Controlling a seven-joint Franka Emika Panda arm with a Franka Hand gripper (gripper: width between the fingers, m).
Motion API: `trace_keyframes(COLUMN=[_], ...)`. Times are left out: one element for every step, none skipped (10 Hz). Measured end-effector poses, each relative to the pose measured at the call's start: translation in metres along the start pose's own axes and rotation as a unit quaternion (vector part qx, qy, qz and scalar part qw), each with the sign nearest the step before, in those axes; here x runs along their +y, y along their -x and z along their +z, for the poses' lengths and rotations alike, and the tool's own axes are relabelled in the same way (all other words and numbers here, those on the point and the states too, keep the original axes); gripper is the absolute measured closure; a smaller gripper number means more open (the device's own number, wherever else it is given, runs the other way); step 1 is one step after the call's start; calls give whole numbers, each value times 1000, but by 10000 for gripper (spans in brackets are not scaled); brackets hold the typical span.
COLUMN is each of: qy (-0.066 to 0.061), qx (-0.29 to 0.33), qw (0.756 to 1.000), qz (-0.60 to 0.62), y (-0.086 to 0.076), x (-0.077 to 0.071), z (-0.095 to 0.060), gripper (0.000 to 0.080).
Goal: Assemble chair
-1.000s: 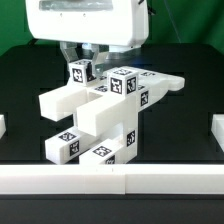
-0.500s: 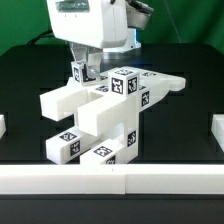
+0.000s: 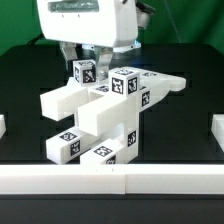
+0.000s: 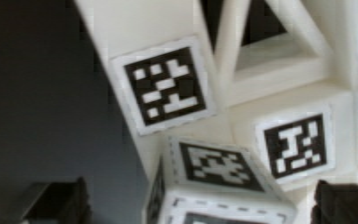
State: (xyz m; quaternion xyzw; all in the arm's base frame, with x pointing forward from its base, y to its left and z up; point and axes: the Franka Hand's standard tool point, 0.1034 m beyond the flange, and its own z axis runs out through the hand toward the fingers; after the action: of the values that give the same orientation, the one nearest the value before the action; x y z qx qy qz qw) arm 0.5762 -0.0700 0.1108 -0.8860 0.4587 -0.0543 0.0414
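A: What do you have nearest to you on the table?

B: You have the low white wall [image 3: 110, 178] along the front edge. Just behind it stands the chair [image 3: 105, 115], in the middle of the black table [image 3: 25, 90]. It is a blocky white structure with tag stickers, and one long bar sticks out toward the exterior view's right.

A: Which step do you judge is in hand?

B: You seem to be at a release. The small tagged block [image 3: 83, 72] sits at the rear top of the chair, and the gripper [image 3: 82, 57] hangs directly over it. I judge the block is placed and the hold is given up.

A: Are the jaws spread or pressed together?

B: You cannot read it surely from the exterior view, because the white wrist body hides much of the fingers. In the wrist view two dark fingers stand apart from the tagged faces, so I cannot tell more than that it does not seem to pinch.

A: What does the next move call for?

B: You should stay low and turn the open gripper for a new grip, without pushing the block sideways.

A: And the arm's pose?

B: It reaches down from above, wrist vertical, behind the chair.
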Motion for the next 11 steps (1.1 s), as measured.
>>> trace_keyframes(qy=[0, 2, 3, 3, 3, 3, 4, 10, 13, 19, 26], qx=[0, 1, 1, 1, 1, 1, 1, 2, 2, 2, 2], qw=[1000, 997, 991, 983, 973, 963, 955, 934, 916, 894, 863], qz=[-30, -83, -133, -185, -230, -268, -297, -358, -401, -447, -505], y=[1, 1, 2, 2, 1, 1, 1, 1, 1, 0, 0], x=[-1, -1, -1, -2, -1, -1, -1, -1, -1, 0, 0], z=[0, 0, 0, 0, 0, 0, 0, 0, 0, 0, 0], gripper=[156, 156, 151, 151, 150, 150, 150, 150, 150, 150, 150])
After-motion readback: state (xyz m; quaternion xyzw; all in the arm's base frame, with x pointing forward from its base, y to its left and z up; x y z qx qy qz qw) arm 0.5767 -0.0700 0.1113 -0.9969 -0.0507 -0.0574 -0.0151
